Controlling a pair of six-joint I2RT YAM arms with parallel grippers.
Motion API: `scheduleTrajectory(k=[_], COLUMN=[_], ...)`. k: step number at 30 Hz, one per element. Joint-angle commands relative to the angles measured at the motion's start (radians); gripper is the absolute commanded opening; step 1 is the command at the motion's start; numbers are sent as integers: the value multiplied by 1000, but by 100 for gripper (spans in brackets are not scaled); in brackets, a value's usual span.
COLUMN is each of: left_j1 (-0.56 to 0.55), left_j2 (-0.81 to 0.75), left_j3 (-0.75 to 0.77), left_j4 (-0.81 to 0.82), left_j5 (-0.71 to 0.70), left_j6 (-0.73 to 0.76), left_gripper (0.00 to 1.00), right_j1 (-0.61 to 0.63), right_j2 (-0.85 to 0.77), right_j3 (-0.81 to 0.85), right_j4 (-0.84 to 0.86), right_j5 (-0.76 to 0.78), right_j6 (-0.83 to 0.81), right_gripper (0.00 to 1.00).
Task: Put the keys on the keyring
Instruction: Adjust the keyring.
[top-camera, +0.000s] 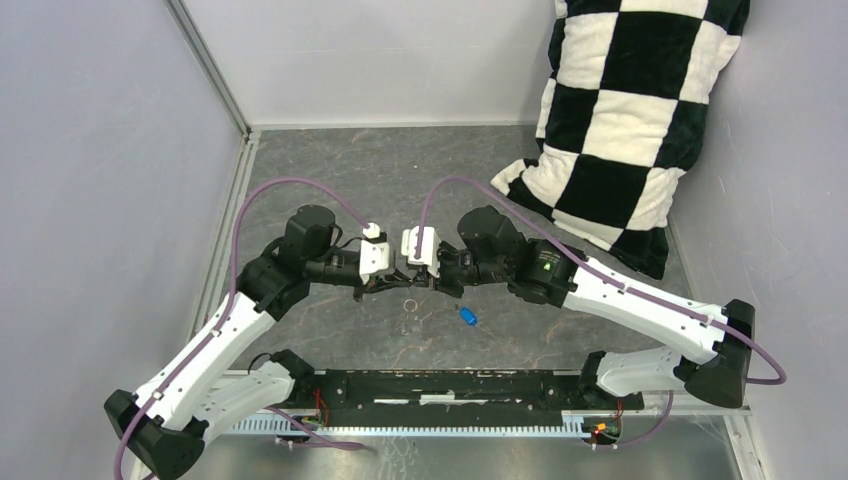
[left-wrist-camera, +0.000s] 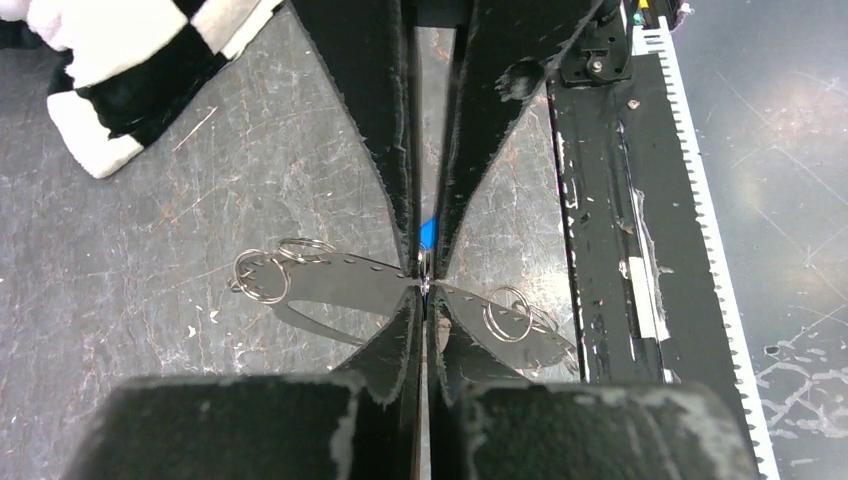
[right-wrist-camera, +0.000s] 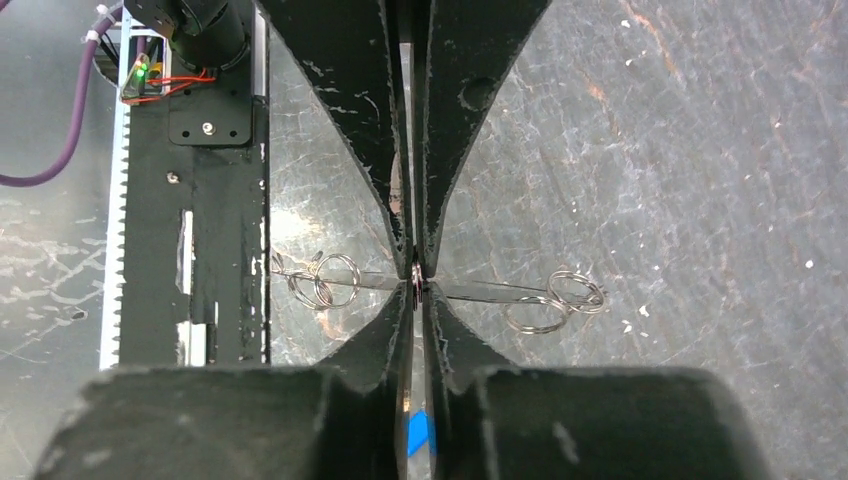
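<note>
Grey tabletop (top-camera: 400, 170) lies beneath; left gripper (left-wrist-camera: 421, 300) and right gripper (right-wrist-camera: 416, 300) meet tip to tip, both pinching the thin keyring (left-wrist-camera: 423, 272) edge-on. Blue key (top-camera: 467, 316) lies loose nearby, so threading looks unstarted; next, one gripper must fetch it.

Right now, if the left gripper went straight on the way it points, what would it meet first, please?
The right gripper, almost at once: the left gripper faces it tip to tip, and both look shut on the thin keyring between them.
</note>
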Motion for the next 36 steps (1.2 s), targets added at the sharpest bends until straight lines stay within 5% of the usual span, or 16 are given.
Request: scheduleTrajectory(k=[1,5,8,18,25,36], left_j1=[0,0,0,-1,0,0], left_j2=[-4,-50,-95,-126,-136,-211], left_j3=[25,20,6,48,58,-49], left_j4=[-19,7,62,-25,-23,-101], left_j5=[59,128,190,306,310,289], left_j6=[84,164,204,618,756,1464], left_gripper=[2,2,2,2,2,2], right_j1=[8,-29,-102,-247,-257,-261], right_j2=[-34,-132,-203,-307,-323,-300], right_j3=[41,-24,-84,-240,-332,-378], right_j4=[85,156,230,411,541,627], right_j5=[-22,7,-84,-224,-297,-339], right_j6=[39,93,168,379,477,547], right_gripper=[23,59,65,63,62,61])
